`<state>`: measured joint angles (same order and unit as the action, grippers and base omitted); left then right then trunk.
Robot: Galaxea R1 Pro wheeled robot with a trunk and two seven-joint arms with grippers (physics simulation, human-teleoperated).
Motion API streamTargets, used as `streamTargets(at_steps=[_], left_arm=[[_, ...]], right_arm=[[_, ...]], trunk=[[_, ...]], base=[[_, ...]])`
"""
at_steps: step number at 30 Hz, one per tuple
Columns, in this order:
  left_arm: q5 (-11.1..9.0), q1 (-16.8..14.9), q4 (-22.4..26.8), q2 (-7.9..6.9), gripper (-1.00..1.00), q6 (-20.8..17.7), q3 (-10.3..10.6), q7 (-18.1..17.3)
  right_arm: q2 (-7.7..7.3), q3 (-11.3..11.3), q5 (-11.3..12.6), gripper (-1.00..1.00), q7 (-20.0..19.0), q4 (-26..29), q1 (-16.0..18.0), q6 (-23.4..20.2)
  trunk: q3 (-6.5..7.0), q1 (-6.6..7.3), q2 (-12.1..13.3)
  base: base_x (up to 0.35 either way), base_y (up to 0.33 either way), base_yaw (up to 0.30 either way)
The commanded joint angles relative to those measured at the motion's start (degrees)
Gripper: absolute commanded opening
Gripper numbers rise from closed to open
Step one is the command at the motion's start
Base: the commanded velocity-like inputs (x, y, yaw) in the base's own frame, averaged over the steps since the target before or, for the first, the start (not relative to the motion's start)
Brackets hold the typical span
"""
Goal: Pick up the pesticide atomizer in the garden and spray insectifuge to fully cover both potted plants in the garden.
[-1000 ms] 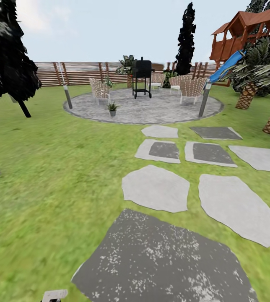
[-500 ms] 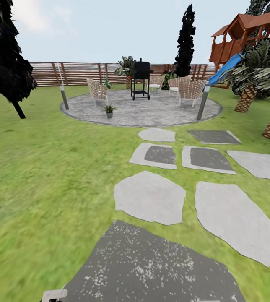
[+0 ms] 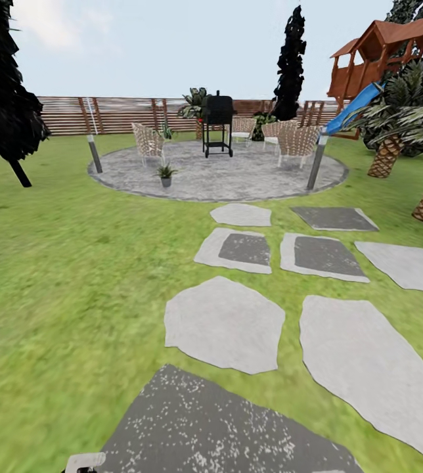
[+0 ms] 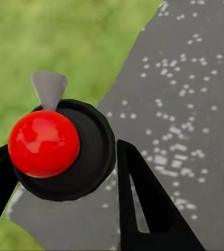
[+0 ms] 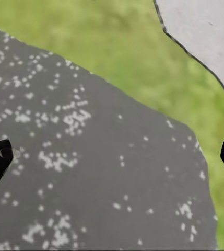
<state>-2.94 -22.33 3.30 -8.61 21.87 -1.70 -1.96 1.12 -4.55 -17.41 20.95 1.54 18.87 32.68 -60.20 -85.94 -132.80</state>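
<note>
The left gripper (image 4: 65, 178) is clamped on the pesticide atomizer (image 4: 44, 144), carried ready for spraying; the right gripper (image 5: 112, 157) is spread empty above a stepping stone (image 5: 91, 172); one potted plant (image 3: 165, 175) stands on the patio (image 3: 238, 177) far ahead.

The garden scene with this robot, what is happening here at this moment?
The left gripper holds the small dark pesticide atomizer with a round red top between its black fingers, above a dark speckled stepping stone. The right gripper is open and holds nothing. Ahead, a path of pale grey stepping stones leads over the green lawn to a round grey patio, where one small potted plant in a grey pot stands near its edge. No spraying shows yet.
</note>
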Motion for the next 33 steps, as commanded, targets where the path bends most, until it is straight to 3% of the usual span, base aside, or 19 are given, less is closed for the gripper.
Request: streamTargets(at_steps=[1,13,23,33], left_arm=[[-0.3,0.0,-0.1,0.06,-1.0,0.2,-0.1,-0.2],[-0.3,0.0,-0.2,0.02,-1.0,0.2,-0.1,-0.2],[0.5,0.0,0.4,2.08,-1.0,0.1,0.4,-1.0],[0.7,-0.3,0.4,2.07,-1.0,-1.1,0.6,0.0]], right_arm=[[0.02,-0.4,-0.6,1.0,0.2,0.0,0.0,0.1],[0.02,-0.4,-0.6,1.0,0.2,0.0,0.0,0.1],[0.02,-0.4,-0.6,1.0,0.2,0.0,0.0,0.1],[0.02,-0.5,-0.6,1.0,0.2,0.0,0.0,0.1]], trunk=[[-0.05,-0.02,0.0],[-0.05,-0.02,0.0],[-0.05,-0.02,0.0],[-0.05,-0.02,0.0]], base=[[0.288,-0.207,0.0],[0.288,-0.207,0.0],[0.29,-0.202,0.0],[0.325,-0.097,0.0]])
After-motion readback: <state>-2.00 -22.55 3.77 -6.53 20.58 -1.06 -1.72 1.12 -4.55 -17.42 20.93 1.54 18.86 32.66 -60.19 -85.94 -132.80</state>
